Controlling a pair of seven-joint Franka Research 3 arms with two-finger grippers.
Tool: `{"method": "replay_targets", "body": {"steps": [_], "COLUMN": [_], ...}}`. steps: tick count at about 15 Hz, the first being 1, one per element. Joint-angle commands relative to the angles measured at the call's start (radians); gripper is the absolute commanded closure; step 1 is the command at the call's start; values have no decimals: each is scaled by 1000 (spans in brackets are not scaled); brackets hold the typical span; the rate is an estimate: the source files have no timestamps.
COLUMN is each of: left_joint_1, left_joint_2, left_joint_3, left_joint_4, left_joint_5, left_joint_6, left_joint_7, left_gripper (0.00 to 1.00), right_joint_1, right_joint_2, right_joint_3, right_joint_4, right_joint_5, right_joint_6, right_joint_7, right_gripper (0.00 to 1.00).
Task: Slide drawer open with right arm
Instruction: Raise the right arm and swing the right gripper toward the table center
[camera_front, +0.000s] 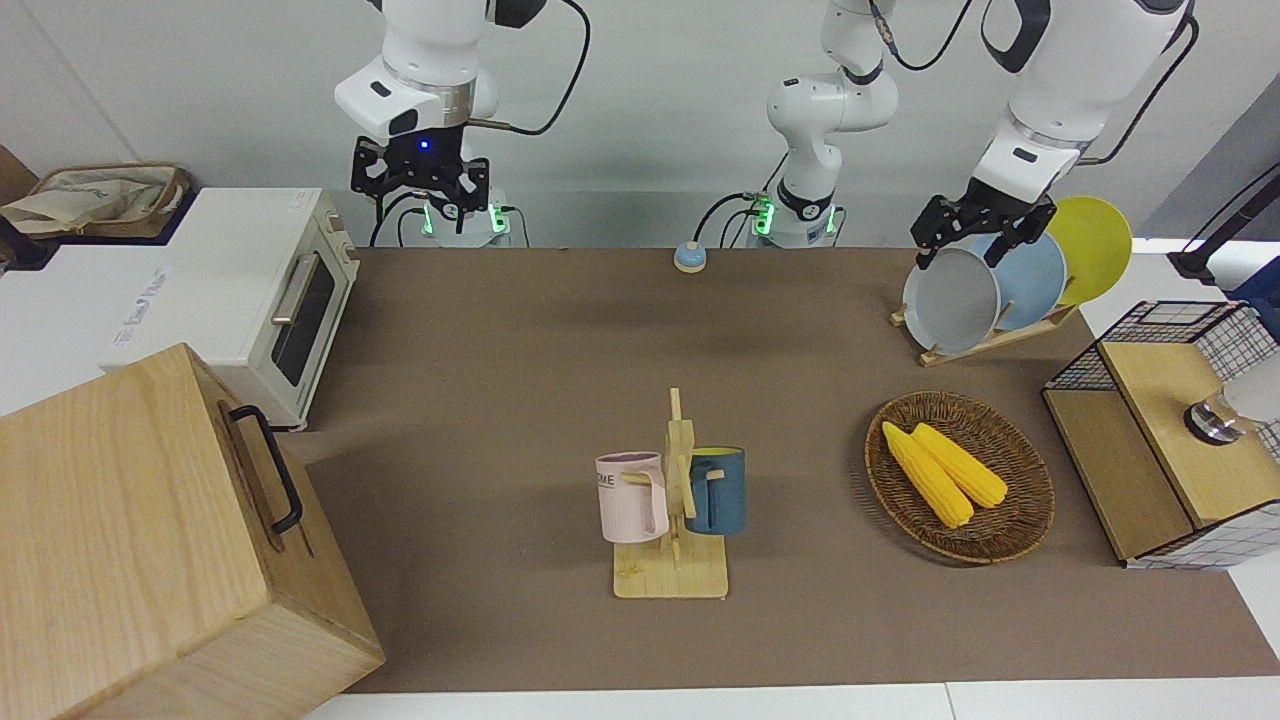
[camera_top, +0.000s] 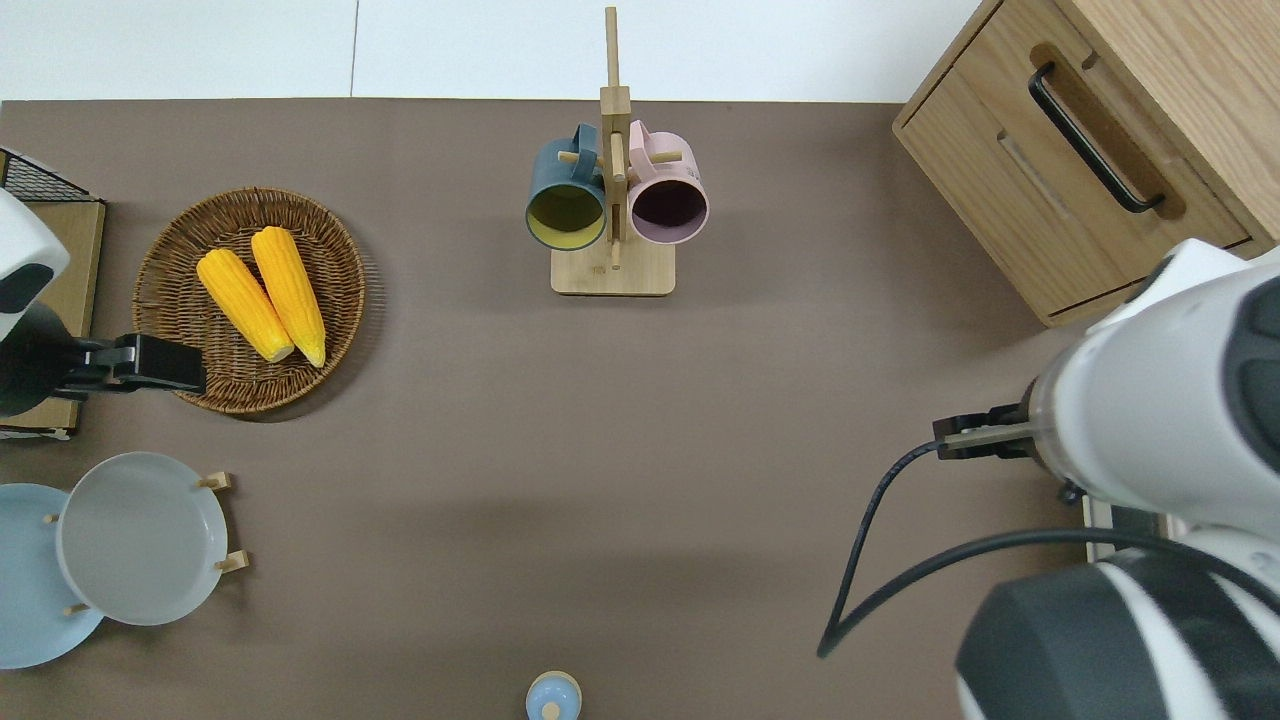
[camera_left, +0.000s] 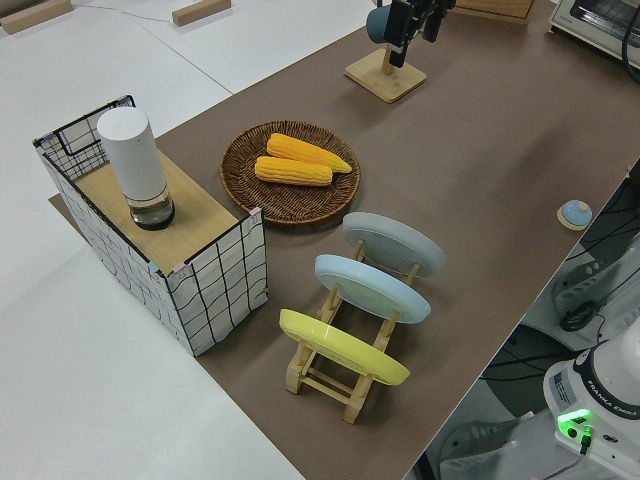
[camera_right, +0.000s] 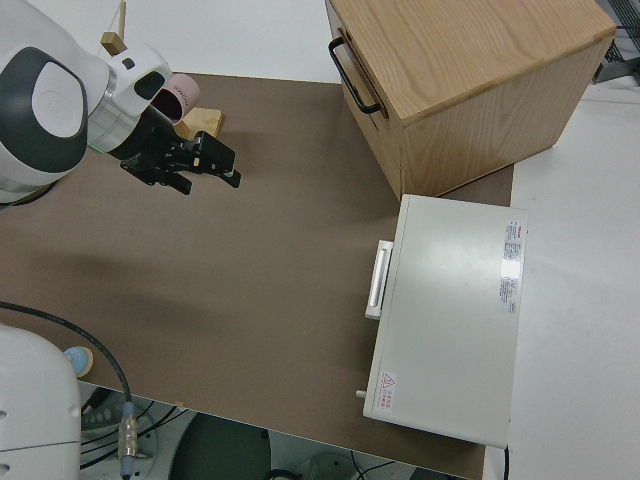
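The drawer (camera_top: 1063, 200) is the wide light-wood front of the big pale-wood cabinet (camera_front: 130, 540) at the right arm's end of the table. It sits flush and shut. Its black bar handle (camera_front: 268, 468) also shows in the overhead view (camera_top: 1090, 135) and the right side view (camera_right: 352, 75). My right gripper (camera_front: 420, 188), with a blue light at the wrist, hangs open and empty over the brown mat beside the toaster oven, well apart from the drawer; it also shows in the right side view (camera_right: 212, 166). In the overhead view the arm hides it. My left arm is parked, its gripper (camera_front: 962, 245) open.
A white toaster oven (camera_front: 250, 290) stands beside the cabinet, nearer to the robots. A mug rack (camera_front: 672, 510) with two mugs stands mid-table. A corn basket (camera_front: 1020, 520), a plate rack (camera_front: 985, 290) and a wire-grid cabinet (camera_front: 1170, 440) are at the left arm's end. A blue button (camera_front: 689, 258) is by the robots.
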Motion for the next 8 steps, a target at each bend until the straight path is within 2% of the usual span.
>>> {"method": "replay_targets", "body": {"steps": [1, 3, 5, 8], "left_joint_1": [-5, -5, -5, -6], "left_joint_2": [-7, -9, -7, -9], "left_joint_3": [4, 4, 4, 2], "left_joint_4": [1, 1, 1, 1], "left_joint_5": [13, 13, 13, 13], "left_joint_6": [-5, -5, -5, -5], "left_joint_7": [5, 6, 5, 6], "left_gripper": [5, 5, 2, 2], "right_joint_1": [21, 21, 21, 36], "right_joint_2": [-7, -3, 5, 6], "right_joint_3": [53, 100, 113, 128], "right_joint_4": [-98, -150, -161, -201], "right_joint_5": [-130, -231, -283, -397], "right_joint_6": [56, 68, 66, 66], "right_joint_7": [111, 168, 161, 96], "right_gripper": [19, 19, 19, 19]}}
